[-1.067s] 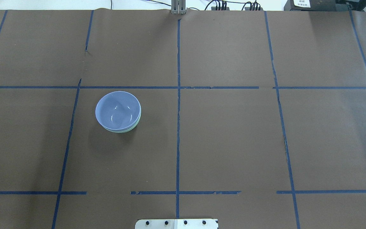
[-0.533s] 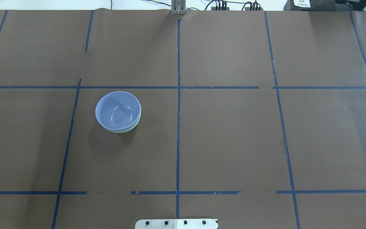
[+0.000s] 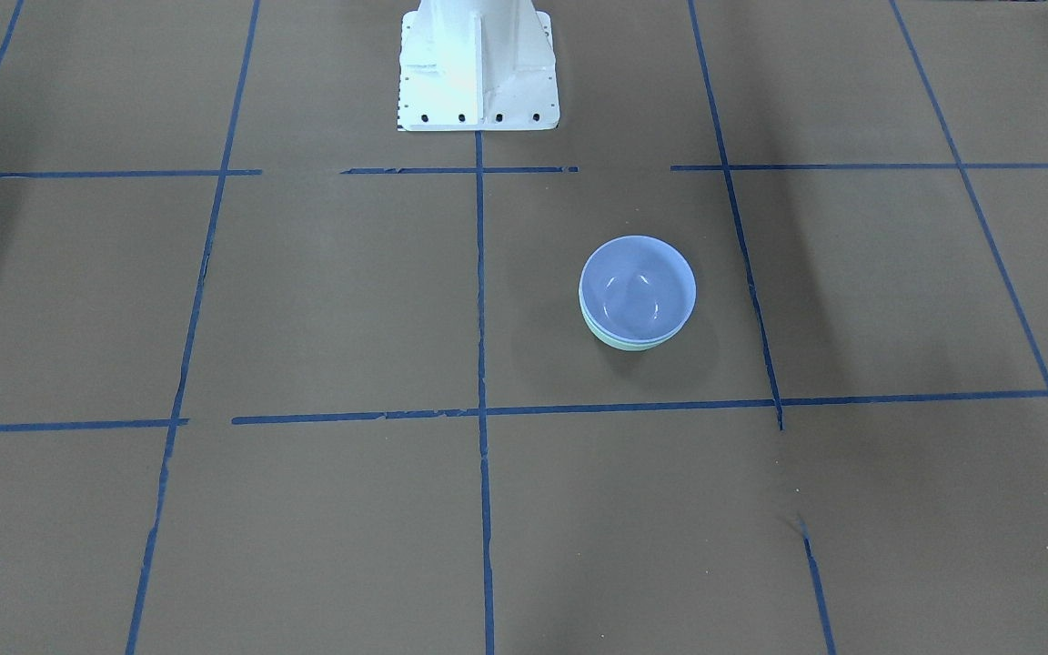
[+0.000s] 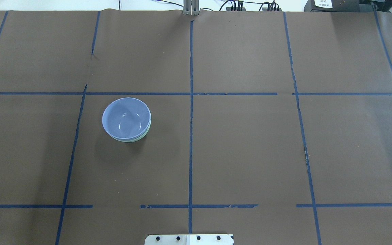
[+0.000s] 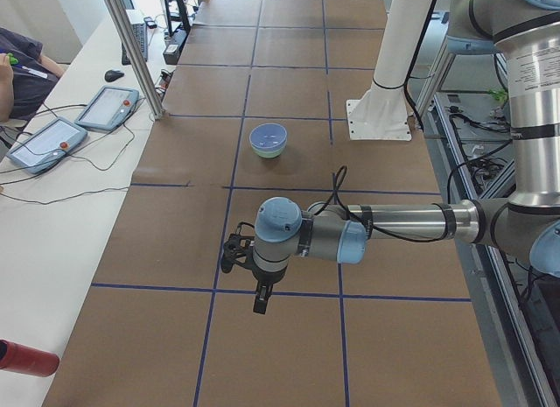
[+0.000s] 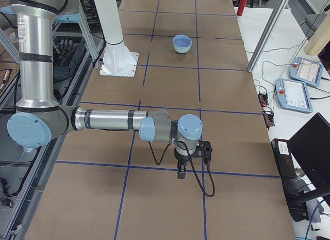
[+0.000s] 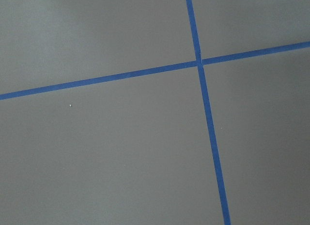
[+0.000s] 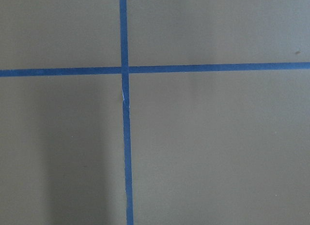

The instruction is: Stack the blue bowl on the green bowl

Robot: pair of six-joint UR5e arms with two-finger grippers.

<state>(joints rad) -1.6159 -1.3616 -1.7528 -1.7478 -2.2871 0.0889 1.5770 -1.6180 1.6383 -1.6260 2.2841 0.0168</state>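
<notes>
The blue bowl (image 4: 126, 117) sits nested upright inside the green bowl (image 4: 140, 137) on the brown table, left of the centre line. Only a thin mint rim of the green bowl shows under it. The stack also shows in the front view, blue bowl (image 3: 638, 289) in green bowl (image 3: 622, 340), and far off in the side views (image 5: 268, 137) (image 6: 181, 41). My left gripper (image 5: 260, 300) and right gripper (image 6: 181, 173) hang over the table's two ends, far from the bowls. I cannot tell whether they are open or shut. Both wrist views show only paper and tape.
The table is covered in brown paper (image 4: 250, 153) with a grid of blue tape lines. The robot's white base (image 3: 477, 64) stands at the near edge. Operator pendants (image 5: 105, 108) and cables lie on the white side bench.
</notes>
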